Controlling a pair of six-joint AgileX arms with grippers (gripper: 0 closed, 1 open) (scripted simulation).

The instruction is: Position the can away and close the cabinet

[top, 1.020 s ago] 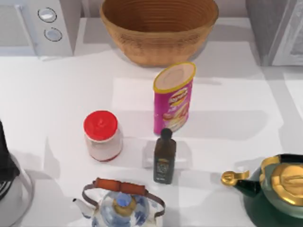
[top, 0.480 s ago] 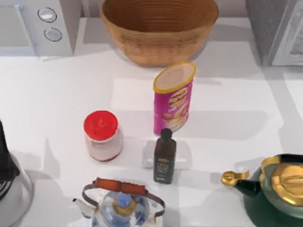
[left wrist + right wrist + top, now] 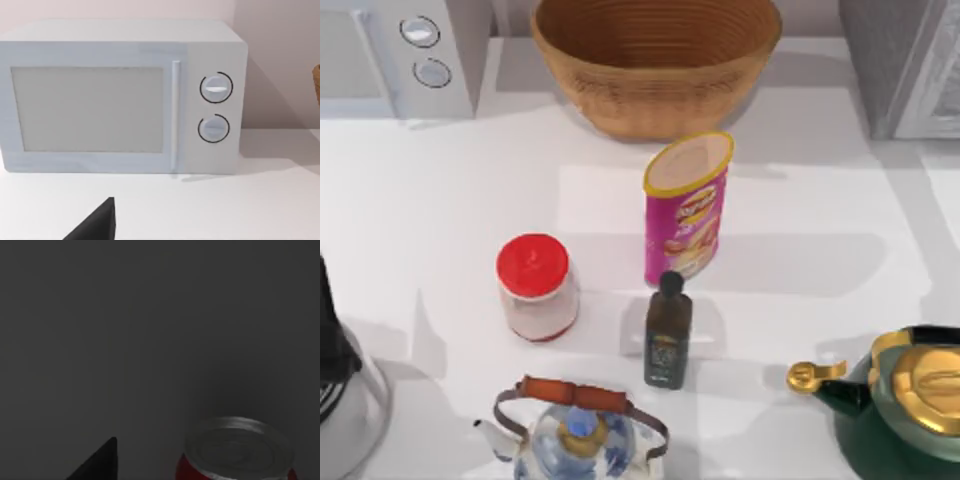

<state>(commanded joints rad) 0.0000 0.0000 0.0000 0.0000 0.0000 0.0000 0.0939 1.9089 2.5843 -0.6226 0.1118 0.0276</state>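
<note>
A red can [image 3: 239, 460] with a silver top stands in dim grey surroundings in the right wrist view, a little way ahead of my right gripper [image 3: 97, 462], of which a black part shows at the picture's edge. The grey cabinet [image 3: 905, 60] stands at the table's far right corner in the top view. My left gripper [image 3: 95, 225] is over the white table, facing a white microwave [image 3: 120, 95], and shows as a black tip. My left arm [image 3: 332, 340] is a dark shape at the table's left edge.
On the table are a wicker basket [image 3: 655, 60], a pink chips tube [image 3: 686, 205], a red-lidded jar [image 3: 535, 287], a dark bottle [image 3: 667, 332], a blue-and-white teapot [image 3: 575, 435] and a green-and-gold teapot [image 3: 905, 400]. The microwave [image 3: 405, 55] fills the far left corner.
</note>
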